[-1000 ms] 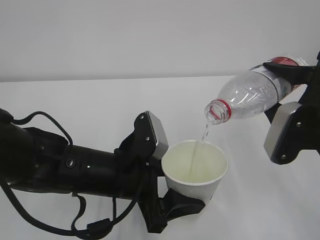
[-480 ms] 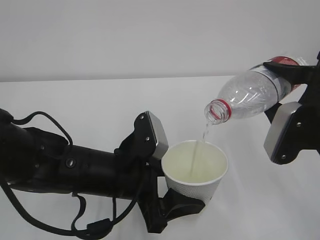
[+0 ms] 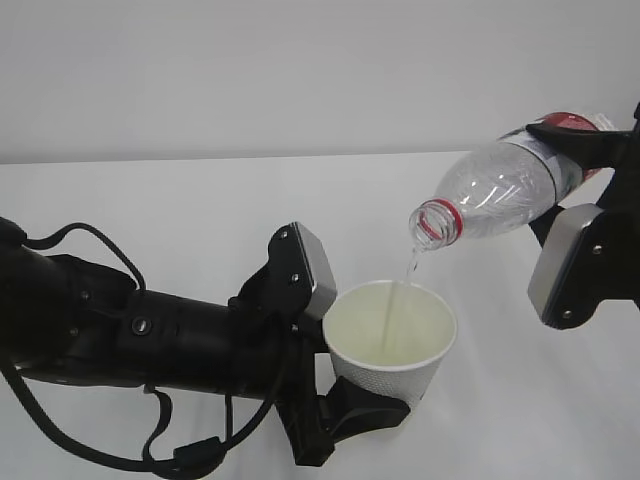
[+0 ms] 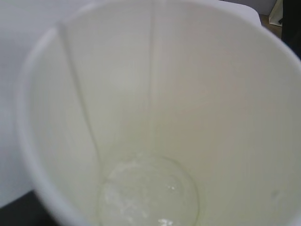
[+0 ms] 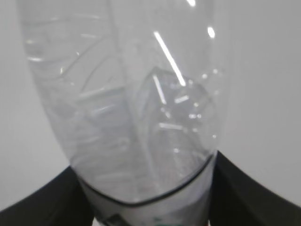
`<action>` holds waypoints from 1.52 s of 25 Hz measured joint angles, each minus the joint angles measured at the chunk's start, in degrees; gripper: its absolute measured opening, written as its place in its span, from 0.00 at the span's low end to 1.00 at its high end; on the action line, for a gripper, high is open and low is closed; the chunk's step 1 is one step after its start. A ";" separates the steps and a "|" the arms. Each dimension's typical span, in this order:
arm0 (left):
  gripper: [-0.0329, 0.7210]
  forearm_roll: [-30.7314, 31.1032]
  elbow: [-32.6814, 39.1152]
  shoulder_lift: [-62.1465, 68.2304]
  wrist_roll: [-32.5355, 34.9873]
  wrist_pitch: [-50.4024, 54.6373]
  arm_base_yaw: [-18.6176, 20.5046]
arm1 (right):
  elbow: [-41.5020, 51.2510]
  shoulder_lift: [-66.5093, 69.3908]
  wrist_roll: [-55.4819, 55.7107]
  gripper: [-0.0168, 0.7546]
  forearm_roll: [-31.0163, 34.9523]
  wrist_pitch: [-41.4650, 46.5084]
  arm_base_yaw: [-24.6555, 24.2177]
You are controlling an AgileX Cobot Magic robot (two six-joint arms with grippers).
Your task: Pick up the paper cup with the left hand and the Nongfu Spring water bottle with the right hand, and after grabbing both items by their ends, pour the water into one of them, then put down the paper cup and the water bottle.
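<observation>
The white paper cup [image 3: 392, 335] stands upright above the table, and my left gripper [image 3: 375, 398] is shut on its lower end. The clear Nongfu Spring water bottle [image 3: 500, 188] is tilted mouth-down to the left, its red-ringed neck [image 3: 432, 222] just above the cup's rim. My right gripper [image 3: 575, 158] is shut on the bottle's labelled base end. A thin stream of water [image 3: 405, 275] falls into the cup. In the left wrist view the cup's cream inside [image 4: 188, 94] fills the frame, with water [image 4: 148, 193] pooled at the bottom. In the right wrist view black fingers [image 5: 249, 193] flank the bottle [image 5: 127, 94].
The white table [image 3: 150, 200] runs back to a pale wall. The grey plate [image 3: 565, 265] on the right wrist hangs just right of the cup. The left arm [image 3: 130, 335] with its cables fills the lower left.
Neither arm has moved. The thin stream keeps running from the bottle into the cup.
</observation>
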 joint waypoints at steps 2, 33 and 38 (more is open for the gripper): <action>0.76 0.00 0.00 0.00 0.00 0.00 0.00 | 0.00 0.00 -0.51 0.64 0.00 0.00 0.00; 0.76 -0.40 0.00 0.00 0.00 0.26 0.00 | 0.00 0.00 -0.86 0.64 0.00 -0.02 0.00; 0.76 -0.40 0.00 0.09 0.00 0.26 0.00 | 0.00 0.00 -0.86 0.64 0.00 -0.13 0.00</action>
